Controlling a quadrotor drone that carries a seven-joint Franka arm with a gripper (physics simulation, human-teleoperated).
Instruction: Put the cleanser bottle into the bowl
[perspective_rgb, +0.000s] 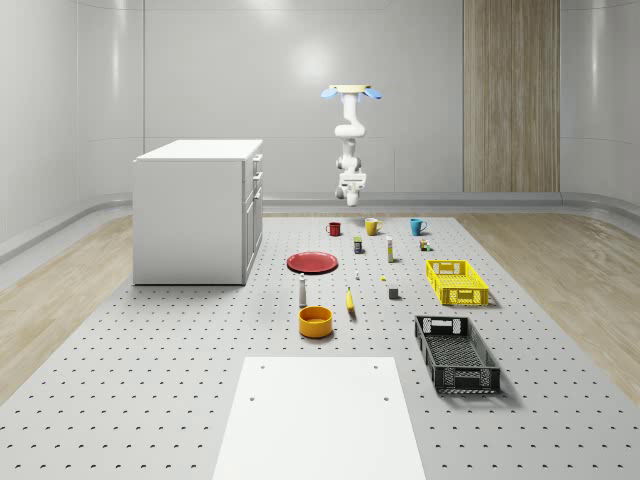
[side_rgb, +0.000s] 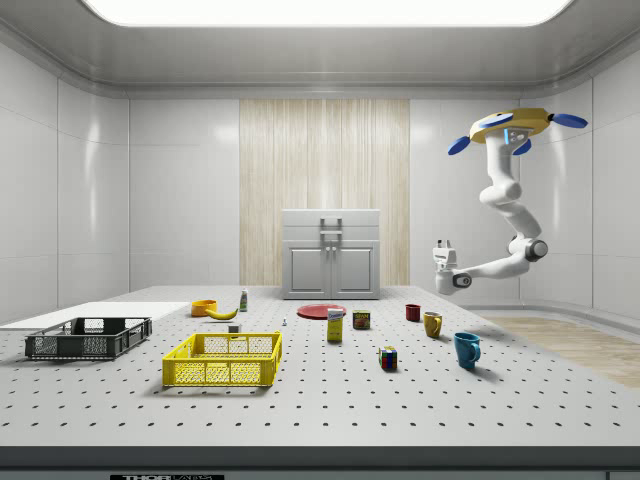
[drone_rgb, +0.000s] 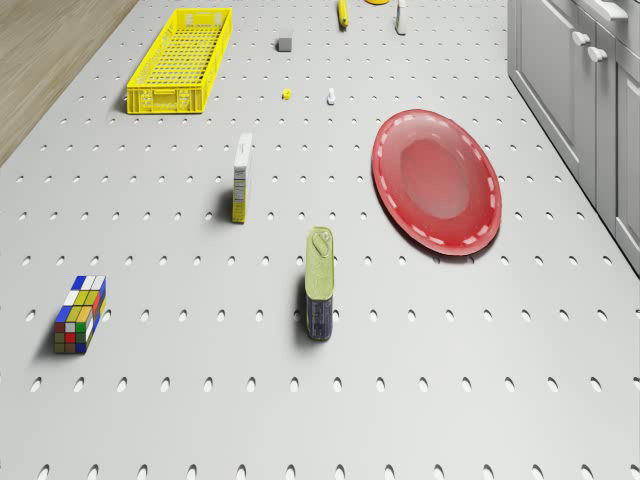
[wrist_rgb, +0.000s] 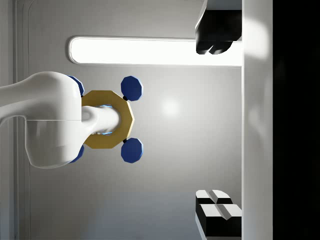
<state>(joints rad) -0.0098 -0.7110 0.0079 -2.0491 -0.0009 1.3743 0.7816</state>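
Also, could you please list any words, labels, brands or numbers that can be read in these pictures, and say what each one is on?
None can be read with confidence.
Plate on the table's front edge, side view: lettering, too small to read.
Small yellow and white box, drone view: printed side, blurred.
Upright can, drone view: label, illegible.
Cleanser bottle, whole-scene view: label too small.
Yellow box, side view: print illegible.

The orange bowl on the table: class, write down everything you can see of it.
The bowl is a short, round, orange-yellow container with straight walls and an open top; it looks like smooth plastic. It stands upright on the perforated grey table, near the white sheet. Its inside cannot be seen. Nothing touches it: the white cleanser bottle stands just behind it, and the banana lies to its right in the whole-scene view.
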